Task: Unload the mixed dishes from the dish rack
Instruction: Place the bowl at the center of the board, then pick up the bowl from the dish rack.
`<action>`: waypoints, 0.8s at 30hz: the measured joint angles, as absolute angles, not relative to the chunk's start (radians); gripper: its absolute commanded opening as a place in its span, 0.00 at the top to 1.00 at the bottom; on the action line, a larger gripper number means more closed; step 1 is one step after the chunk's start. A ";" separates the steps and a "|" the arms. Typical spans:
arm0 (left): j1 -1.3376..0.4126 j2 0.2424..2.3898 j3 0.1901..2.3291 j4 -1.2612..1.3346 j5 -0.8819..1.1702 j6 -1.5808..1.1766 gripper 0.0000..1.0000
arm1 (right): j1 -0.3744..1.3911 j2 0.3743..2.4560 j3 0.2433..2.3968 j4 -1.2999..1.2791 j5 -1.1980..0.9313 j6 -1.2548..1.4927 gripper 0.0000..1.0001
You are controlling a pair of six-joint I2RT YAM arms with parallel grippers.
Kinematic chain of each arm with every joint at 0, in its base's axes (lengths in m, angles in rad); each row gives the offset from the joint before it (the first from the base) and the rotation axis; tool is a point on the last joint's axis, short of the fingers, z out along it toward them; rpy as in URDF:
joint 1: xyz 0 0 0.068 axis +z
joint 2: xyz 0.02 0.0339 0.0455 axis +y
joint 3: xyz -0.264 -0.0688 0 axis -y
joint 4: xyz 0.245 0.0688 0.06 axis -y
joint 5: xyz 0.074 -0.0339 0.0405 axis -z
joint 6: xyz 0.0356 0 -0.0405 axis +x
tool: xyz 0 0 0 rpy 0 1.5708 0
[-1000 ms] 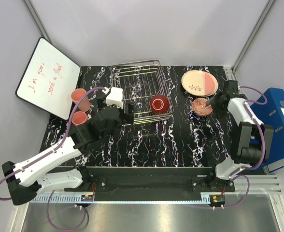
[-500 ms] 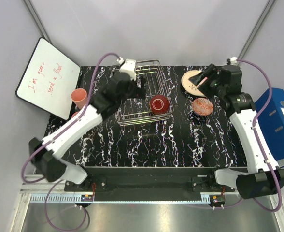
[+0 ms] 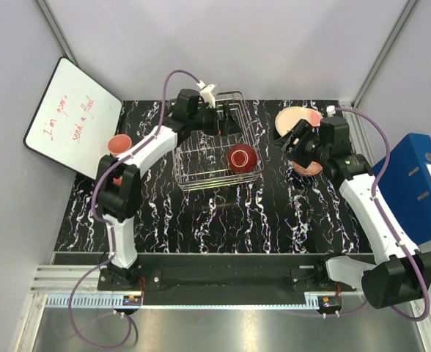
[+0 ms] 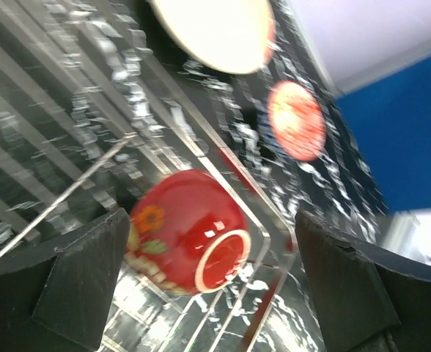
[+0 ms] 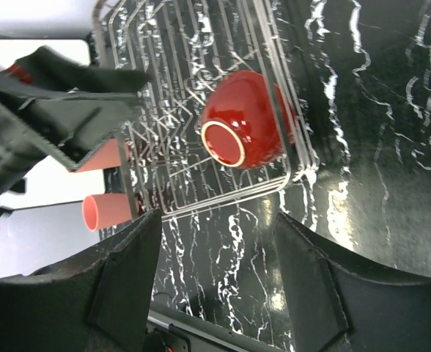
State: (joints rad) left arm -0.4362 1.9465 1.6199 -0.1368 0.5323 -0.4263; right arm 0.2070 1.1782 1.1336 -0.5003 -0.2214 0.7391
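Top external | red bowl [image 3: 242,158] in dish rack [image 3: 201,167], foot up | left fingers [image 4: 76,279] spread | right fingers [image 5: 124,286] spread

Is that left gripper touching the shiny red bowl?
Apart. The top view shows bare silver wire dish rack between the left gripper and the glossy red bowl.

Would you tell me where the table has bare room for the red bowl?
Bare: the near strip of table between the rack and the near edge. Crowded: right of the rack, by plate and patterned bowl; left, by the cups.
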 measured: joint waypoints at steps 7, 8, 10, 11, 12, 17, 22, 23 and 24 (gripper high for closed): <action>-0.441 2.045 1.743 -0.195 0.693 -0.384 0.01 | 0.208 1.189 1.116 -0.459 -0.255 0.737 0.30; -0.440 2.052 1.750 -0.212 0.697 -0.369 0.01 | 0.208 1.195 1.109 -0.453 -0.256 0.737 0.30; -0.435 2.064 1.755 -0.251 0.697 -0.341 0.01 | 0.208 1.207 1.097 -0.443 -0.259 0.737 0.30; -0.434 2.069 1.755 -0.270 0.696 -0.331 0.01 | 0.208 1.213 1.092 -0.438 -0.263 0.737 0.30; -0.431 2.075 1.755 -0.291 0.695 -0.318 0.01 | 0.208 1.220 1.088 -0.435 -0.268 0.737 0.30; -0.425 2.094 1.734 -0.353 0.691 -0.280 0.01 | 0.209 1.248 1.068 -0.422 -0.287 0.738 0.30; -0.424 2.105 1.706 -0.381 0.676 -0.256 0.01 | 0.210 1.253 1.056 -0.402 -0.302 0.738 0.30; -0.424 2.110 1.706 -0.382 0.675 -0.253 0.01 | 0.210 1.252 1.052 -0.395 -0.302 0.738 0.30; -0.424 2.117 1.706 -0.384 0.674 -0.251 0.01 | 0.210 1.252 1.047 -0.388 -0.302 0.738 0.30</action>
State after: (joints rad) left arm -0.4236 2.1166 1.7061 -0.3843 0.6739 -0.2508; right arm 0.2096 1.2522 1.0473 -0.3882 -0.3019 0.7383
